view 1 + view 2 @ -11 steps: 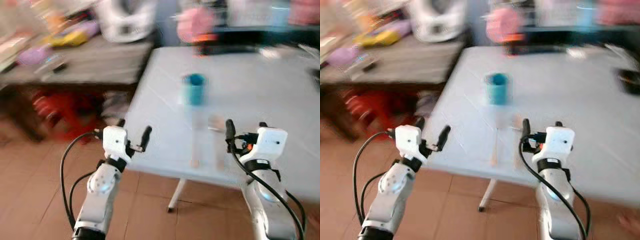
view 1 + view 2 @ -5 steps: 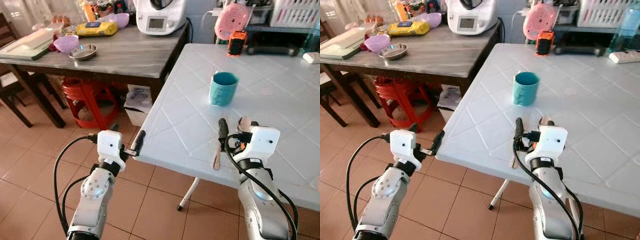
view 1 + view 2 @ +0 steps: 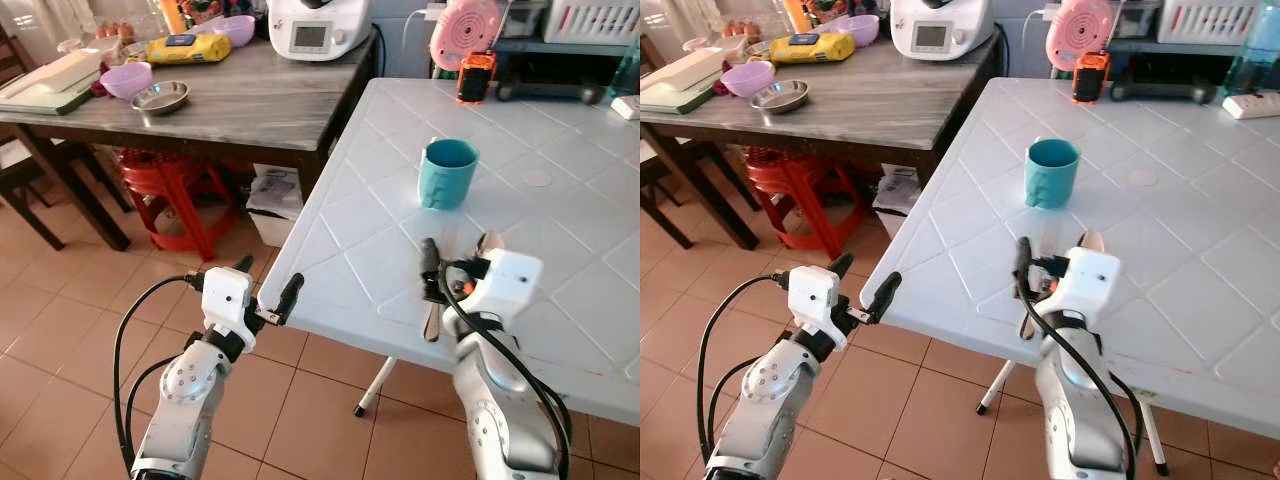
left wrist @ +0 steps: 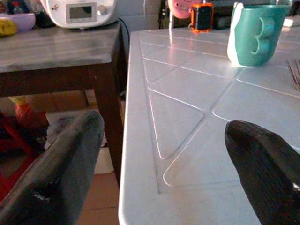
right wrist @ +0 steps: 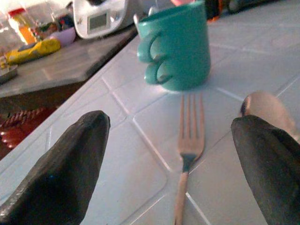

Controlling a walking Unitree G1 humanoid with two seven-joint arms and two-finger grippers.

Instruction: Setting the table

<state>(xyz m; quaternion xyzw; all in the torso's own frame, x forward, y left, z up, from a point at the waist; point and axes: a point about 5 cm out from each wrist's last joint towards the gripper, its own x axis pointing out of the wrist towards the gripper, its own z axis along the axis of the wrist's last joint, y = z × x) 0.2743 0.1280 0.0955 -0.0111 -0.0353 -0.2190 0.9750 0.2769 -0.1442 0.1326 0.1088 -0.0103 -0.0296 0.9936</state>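
- Left arm bent forward and raised, left pincer point(image 3: 267, 290) held at the near left corner of the white tabletop point(image 3: 570, 300), level with its edge; fingers spread wide, gripping nothing.
- From the left wrist view, two black fingertips point(image 4: 65, 168) well apart, corner of the white tabletop between them.
- Beyond, on the left, a dark wooden tabletop point(image 3: 230, 95) carrying a steel bowl point(image 3: 160, 97), a purple bowl point(image 3: 127, 79), a yellow packet point(image 3: 187, 47) and a white kitchen machine point(image 3: 318, 25); contents of the bowls not to be made out.
- Under it, a red stool point(image 3: 165, 190) on the tiled floor point(image 3: 60, 340).
- Right arm raised over the near edge of the white tabletop, right pincer point(image 3: 455, 265) low above the cutlery; fingers spread wide, released, gripping nothing.
- Fork point(image 5: 187, 140) flat on the white tabletop between the right pincer's fingers, tines pointing toward the cup.
- Spoon point(image 5: 267, 110) flat just beside the fork, on its right, bowl end by the right finger.
- Teal cup point(image 3: 446, 173) upright on the white tabletop just beyond the fork and spoon, handle turned toward the robot; inside not visible.
- At the far edge of the white tabletop, a pink round gadget point(image 3: 464, 30) and a small orange and black device point(image 3: 476, 78).
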